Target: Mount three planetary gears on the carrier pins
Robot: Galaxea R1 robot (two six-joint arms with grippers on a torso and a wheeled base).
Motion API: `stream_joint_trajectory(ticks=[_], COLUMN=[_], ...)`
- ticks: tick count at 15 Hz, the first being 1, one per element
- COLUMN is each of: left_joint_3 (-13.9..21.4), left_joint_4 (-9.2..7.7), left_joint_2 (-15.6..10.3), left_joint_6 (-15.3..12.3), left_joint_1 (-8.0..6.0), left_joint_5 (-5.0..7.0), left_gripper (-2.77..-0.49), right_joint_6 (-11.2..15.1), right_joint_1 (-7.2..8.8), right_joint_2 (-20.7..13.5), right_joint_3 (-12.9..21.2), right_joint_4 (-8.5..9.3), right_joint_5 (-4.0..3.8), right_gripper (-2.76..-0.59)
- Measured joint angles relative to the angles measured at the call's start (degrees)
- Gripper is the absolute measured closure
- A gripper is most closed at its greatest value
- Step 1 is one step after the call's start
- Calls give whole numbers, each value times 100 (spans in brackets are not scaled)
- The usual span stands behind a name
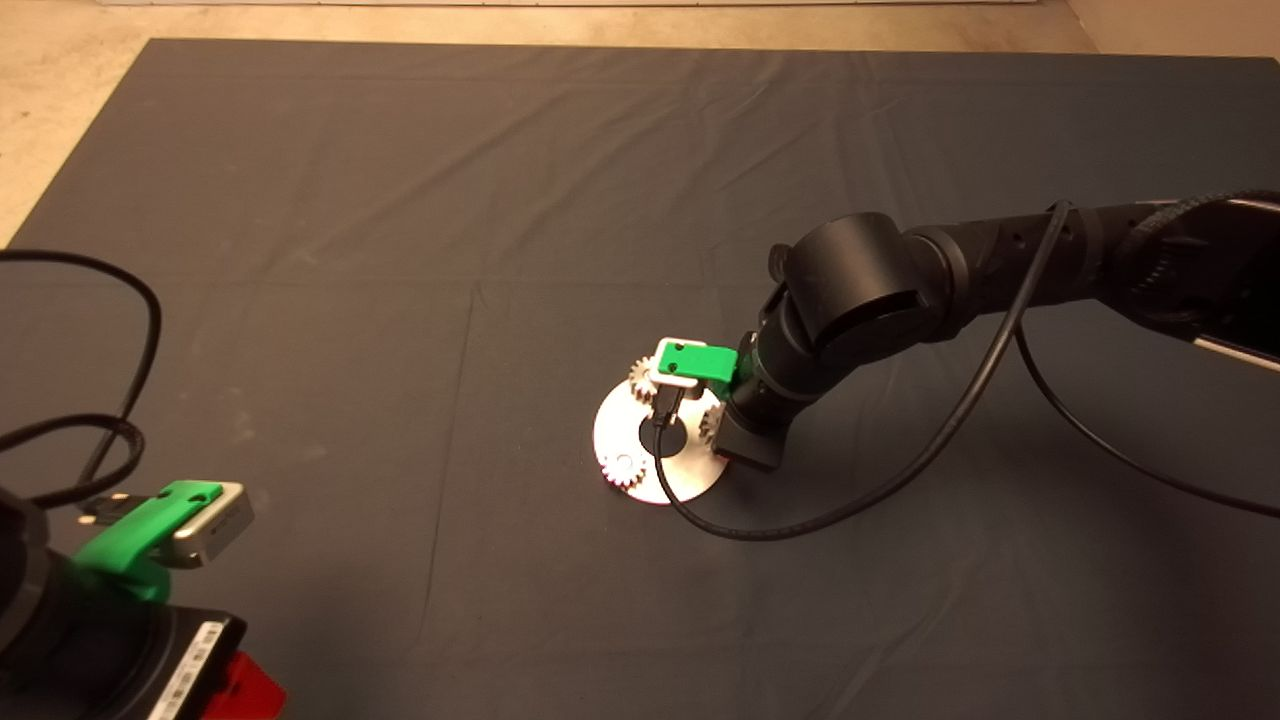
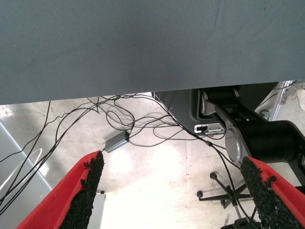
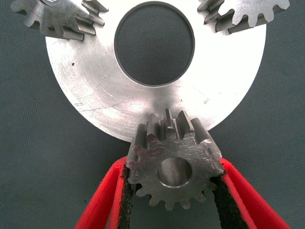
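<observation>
A pale metal disc [image 3: 95, 81] with a large centre hole lies on the dark mat, and it also shows in the head view [image 1: 640, 485]. Two planetary gears [image 3: 62, 19] [image 3: 248, 14] sit on its far side. My right gripper [image 3: 174, 168] is shut on the third gear [image 3: 174, 164] and holds it flat at the disc's near rim. In the head view this gear [image 1: 711, 422] is at the disc's right edge, and the other two [image 1: 643, 380] [image 1: 622, 467] are on its left. No carrier pin shows; the gears cover them. My left gripper [image 2: 174, 191] is open, parked at the lower left [image 1: 240, 690].
A black cable [image 1: 800, 520] from the right wrist camera loops over the disc and onto the mat in front of it. The left wrist view looks past the mat's edge [image 2: 143, 93] at floor cables [image 2: 119, 119] and a black machine base [image 2: 267, 138].
</observation>
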Motion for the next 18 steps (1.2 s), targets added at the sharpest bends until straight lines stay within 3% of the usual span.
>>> stream_joint_trajectory(ticks=[18], left_joint_3=[0], left_joint_4=[-1], left_joint_2=[17], left_joint_6=[0], left_joint_1=[0], left_joint_5=[0], left_gripper=[-204], right_joint_6=[0], right_joint_1=[0], right_joint_2=[54], right_joint_3=[17], right_joint_4=[-5], right_joint_5=[-5], right_gripper=[-104])
